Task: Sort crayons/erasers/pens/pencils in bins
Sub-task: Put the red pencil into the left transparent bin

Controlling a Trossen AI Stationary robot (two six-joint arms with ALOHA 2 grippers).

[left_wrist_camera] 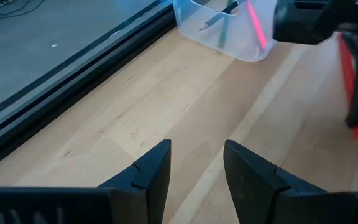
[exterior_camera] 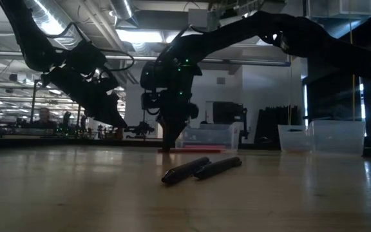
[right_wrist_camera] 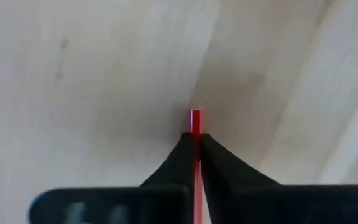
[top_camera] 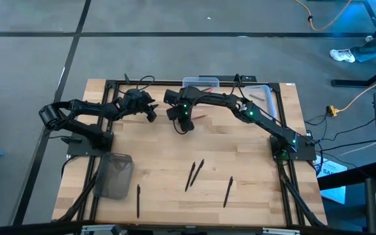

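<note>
A thin red pen (top_camera: pixel 199 117) lies on the wooden table near its far edge, in front of a clear bin (top_camera: pixel 200 82). My right gripper (right_wrist_camera: pixel 196 134) points down at it and is shut on it (top_camera: pixel 183 125). My left gripper (left_wrist_camera: pixel 197 158) hangs open just left of it (top_camera: pixel 151 112), above bare wood, with nothing between its fingers. That clear bin (left_wrist_camera: pixel 229 37) holds a pencil and a pink stick. A second clear bin (top_camera: pixel 264 96) stands at the far right. A smoky dark bin (top_camera: pixel 114 175) stands near left. My right gripper pinches the red pen between its two fingertips (right_wrist_camera: pixel 182 149), close to one end. That end (right_wrist_camera: pixel 196 116) pokes out just past the tips. The fingers come from above, pointing down. The rest of the pen (left_wrist_camera: pixel 348 81) runs off to the right along the table (exterior_camera: pixel 201 149).
Several dark pens lie loose on the near half of the table: one by the dark bin (top_camera: pixel 138 199), two side by side at the middle (top_camera: pixel 194 173), one further right (top_camera: pixel 228 190). The two arms stand close together at the far middle. Bare wood lies between them and the pens.
</note>
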